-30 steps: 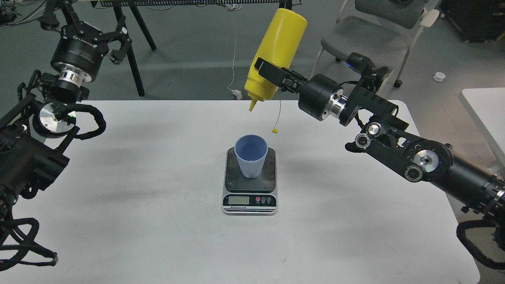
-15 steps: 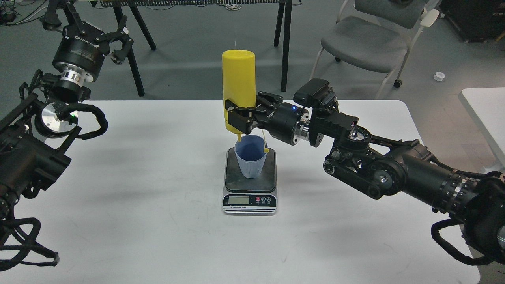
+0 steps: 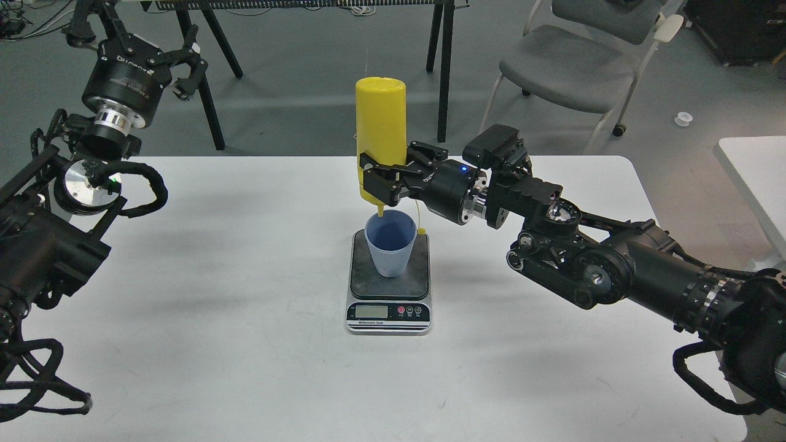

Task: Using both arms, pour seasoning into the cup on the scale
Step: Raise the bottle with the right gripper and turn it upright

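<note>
1. Here, the seasoning, a yellow cylindrical plastic squeeze bottle point(image 3: 381, 138), is held upside down by the right gripper point(image 3: 384, 181), whose jaws are clamped across the bottle's lower body just above the nozzle.
2. Directly beneath those jaws stands the cup, a light blue ribbed tapered plastic one point(image 3: 390, 243), upright on the dark plate of the scale, a small flat rectangular kitchen scale with a silver front point(image 3: 389, 310).
3. The nozzle tip is kept just above the cup's far rim, apparently so that what comes out falls inside; the tethered cap hangs beside the rim on the gripper's side.
4. A low grip is judged to steady the nozzle, while the tall body above the jaws is left free.
5. The left gripper point(image 3: 178, 64) is held high and well apart from the bottle, its jaws spread and empty.
6. Open white tabletop point(image 3: 215, 344) lies on every side of the scale, so room exists for the left arm to come in; the table's far edge runs just behind the clamped jaws.
</note>
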Controlling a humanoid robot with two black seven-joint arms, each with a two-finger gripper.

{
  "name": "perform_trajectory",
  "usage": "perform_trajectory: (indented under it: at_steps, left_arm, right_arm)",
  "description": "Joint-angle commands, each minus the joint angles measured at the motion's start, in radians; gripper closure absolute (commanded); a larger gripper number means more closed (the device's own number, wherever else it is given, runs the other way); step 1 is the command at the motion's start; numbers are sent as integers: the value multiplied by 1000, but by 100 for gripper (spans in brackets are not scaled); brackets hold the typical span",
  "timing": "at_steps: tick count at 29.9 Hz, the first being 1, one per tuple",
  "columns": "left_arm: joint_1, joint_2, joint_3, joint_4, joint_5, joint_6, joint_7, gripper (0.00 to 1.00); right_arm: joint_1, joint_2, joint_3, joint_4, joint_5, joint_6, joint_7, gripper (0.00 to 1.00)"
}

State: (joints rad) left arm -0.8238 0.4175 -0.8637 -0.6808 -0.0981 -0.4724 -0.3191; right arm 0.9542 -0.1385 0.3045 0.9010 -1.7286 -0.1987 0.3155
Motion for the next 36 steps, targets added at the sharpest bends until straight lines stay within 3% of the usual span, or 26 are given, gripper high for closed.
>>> perform_trajectory:
  at_steps: [1,7,13,18,24,36]
  left_arm:
    - [-1,0,0,0,0,2,0,1]
    - [-3,9,-1,-43,0,18,0,1]
    - [-3,6,0,-54,1,23,5,1]
    - [-1,1,6,-54,1,23,5,1]
    - [-1,3,3,-54,1,23,5,1]
    - [0,-8,2,-54,1,23,5,1]
  right_arm:
    - [0,-18,1,6,0,-1,0,61]
    - [11,-140,19,145,93,65,-1,61]
    - [23,-354,33,312,427,130,-7,61]
    - [9,-450,50,363,719,130,-3,61]
    - [-55,-513,100,392,1058,145,0,61]
    - [-328,-513,350,395,1585,344,-9,61]
